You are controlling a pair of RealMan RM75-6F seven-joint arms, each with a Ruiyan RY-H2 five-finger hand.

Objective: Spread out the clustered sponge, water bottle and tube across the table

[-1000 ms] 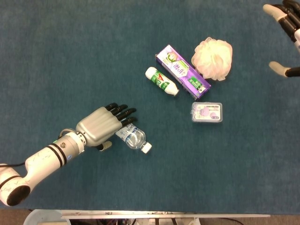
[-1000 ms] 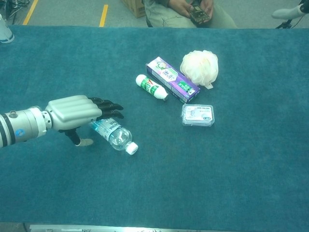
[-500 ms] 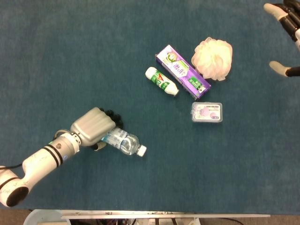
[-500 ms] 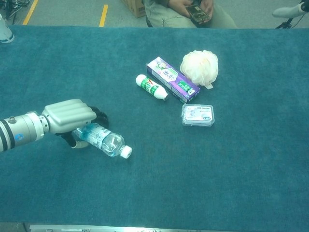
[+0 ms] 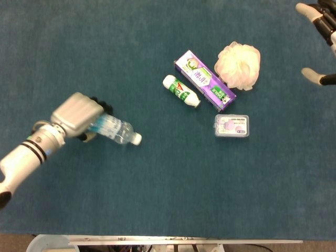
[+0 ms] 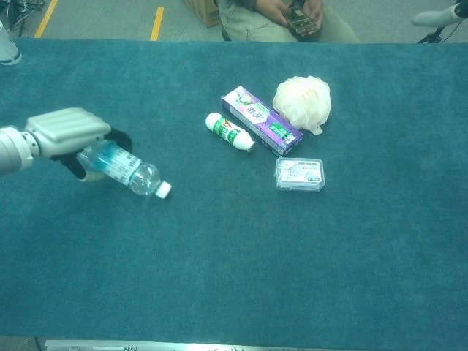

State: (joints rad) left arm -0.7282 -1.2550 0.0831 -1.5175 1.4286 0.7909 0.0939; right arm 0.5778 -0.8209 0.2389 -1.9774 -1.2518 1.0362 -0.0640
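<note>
The right robot hand (image 5: 320,31) is cut off at two o'clock; the left robot hand (image 5: 79,115) hides the water bottle's (image 5: 118,131) base.

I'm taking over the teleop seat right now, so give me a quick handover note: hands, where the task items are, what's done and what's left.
Left hand grips the water bottle by its base end, cap pointing right, well left of the cluster.
Right hand is at the far right edge, holding nothing, fingers apart.
The sponge lies against the purple box; the tube lies beside that box; the small clear case sits just below them.
Done: bottle pulled out of the group.
Left: set the bottle down, then separate sponge and tube.
</note>
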